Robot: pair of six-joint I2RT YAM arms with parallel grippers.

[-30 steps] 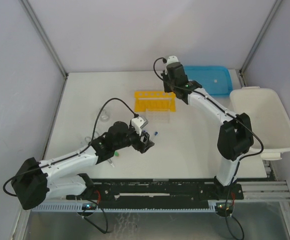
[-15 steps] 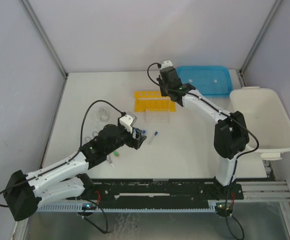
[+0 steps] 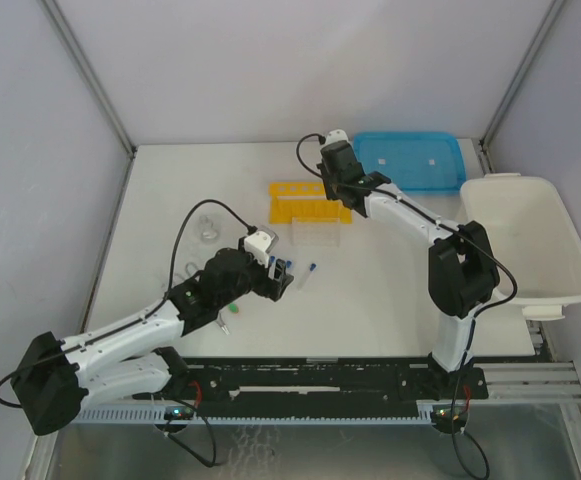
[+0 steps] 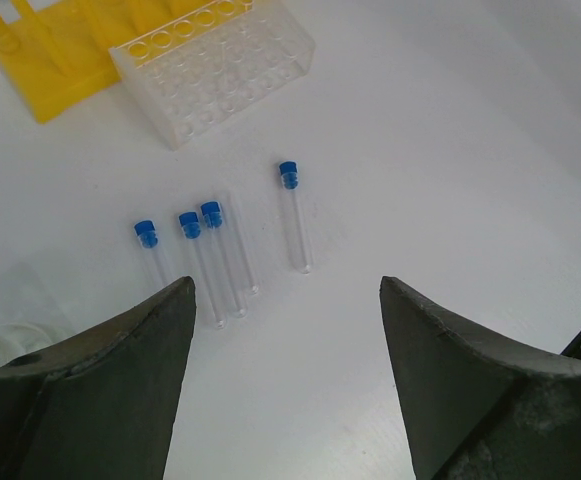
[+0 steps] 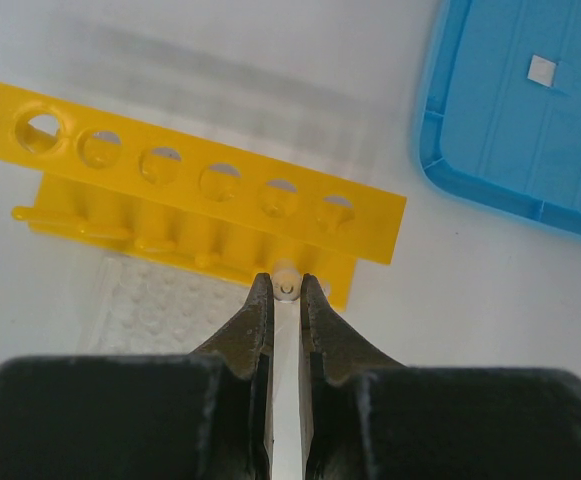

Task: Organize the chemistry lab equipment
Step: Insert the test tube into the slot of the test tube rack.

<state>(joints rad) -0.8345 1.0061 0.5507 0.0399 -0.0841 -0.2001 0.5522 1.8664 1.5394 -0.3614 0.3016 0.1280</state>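
The step in hand looks like loading tubes into the yellow rack [image 5: 195,205]. The right claw [image 5: 286,290] hangs right above the rack's near edge, clamped on a small pale tube end that shows between its tips; its next move seems to be lining that piece up with one of the rack's round holes and lowering it in.

The left claw [image 4: 285,300] stands wide apart with nothing in it, over four blue-capped tubes [image 4: 225,262] lying flat on the table [image 3: 390,290], on the near side of the rack. Three lie close together, the fourth a little apart. I judge that lone one the easier pick, since the claw can straddle it without nudging its neighbours.

A clear rack [image 4: 213,77] sits just beside the yellow rack, between it and the tubes. The blue lid [image 5: 530,110] lies beyond the yellow rack, well out of the way.
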